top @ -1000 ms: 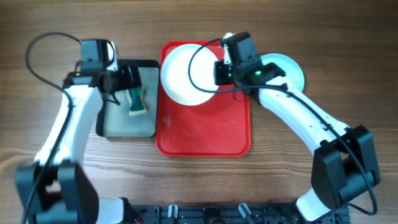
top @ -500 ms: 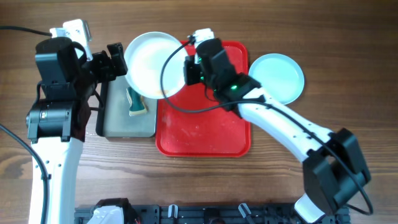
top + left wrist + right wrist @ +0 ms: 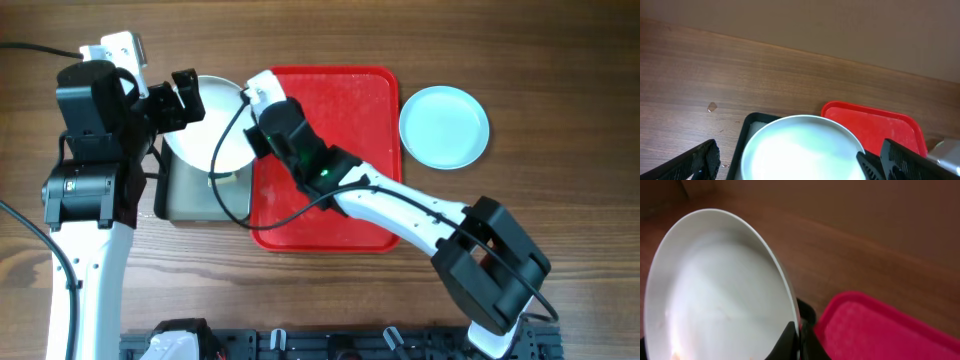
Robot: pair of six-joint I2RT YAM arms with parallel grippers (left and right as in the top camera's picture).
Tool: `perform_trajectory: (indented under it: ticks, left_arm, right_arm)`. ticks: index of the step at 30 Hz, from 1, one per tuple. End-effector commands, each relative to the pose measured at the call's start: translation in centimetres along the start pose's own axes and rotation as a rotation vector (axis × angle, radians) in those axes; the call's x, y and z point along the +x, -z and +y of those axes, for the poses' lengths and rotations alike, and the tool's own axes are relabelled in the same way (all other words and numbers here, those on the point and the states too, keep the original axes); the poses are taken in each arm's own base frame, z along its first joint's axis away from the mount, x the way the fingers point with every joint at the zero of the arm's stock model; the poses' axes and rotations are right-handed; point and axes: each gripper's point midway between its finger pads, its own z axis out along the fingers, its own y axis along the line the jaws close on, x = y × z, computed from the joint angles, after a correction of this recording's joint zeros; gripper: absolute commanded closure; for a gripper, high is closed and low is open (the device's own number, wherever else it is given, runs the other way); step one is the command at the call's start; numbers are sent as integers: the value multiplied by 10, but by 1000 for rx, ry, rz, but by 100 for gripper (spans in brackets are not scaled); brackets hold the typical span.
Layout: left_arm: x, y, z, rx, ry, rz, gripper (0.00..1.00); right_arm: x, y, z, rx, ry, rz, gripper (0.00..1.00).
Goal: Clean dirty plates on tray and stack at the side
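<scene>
Overhead, the white plate (image 3: pixel 205 125) is now seen moved off the red tray (image 3: pixel 350 100) to the upper left, above the dark tray (image 3: pixel 190 200). Its rim is clamped by the right fingers (image 3: pixel 248 100). The left fingers (image 3: pixel 186 85) are held apart beside it, so a handover is judged next.

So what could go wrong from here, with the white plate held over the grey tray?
The right end effector pinches the white plate only at its rim, so it might tilt or slip. The open left end effector sits close to the plate's edge; a bump could knock it loose.
</scene>
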Motion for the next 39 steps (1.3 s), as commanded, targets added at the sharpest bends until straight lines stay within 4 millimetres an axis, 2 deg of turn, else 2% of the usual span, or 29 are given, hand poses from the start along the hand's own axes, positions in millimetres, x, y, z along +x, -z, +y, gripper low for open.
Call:
perform_trajectory:
  ticks: [1, 5, 11, 16, 19, 28, 39]
  left_arm:
    - [-6, 4, 0, -6, -6, -19, 0]
    - [-6, 4, 0, -7, -6, -19, 0]
    - [-6, 4, 0, -6, -6, -19, 0]
    - [-6, 4, 0, -7, -6, -19, 0]
    - [-6, 4, 0, -7, -6, -19, 0]
    - [-6, 4, 0, -7, -6, -19, 0]
    - [-6, 4, 0, -6, -6, -19, 0]
  right_arm:
    - [-15, -2, -5, 45, 131, -53, 95]
    - [-17, -1, 0, 41, 223, -64, 96]
    - [-23, 8, 17, 85, 290, -82, 96]
    - [-34, 26, 47, 86, 397, -118, 96]
    - [-40, 37, 58, 123, 453, -138, 96]
    - [-43, 50, 57, 258, 613, -122, 96]
    - [-51, 56, 70, 257, 727, -152, 96]
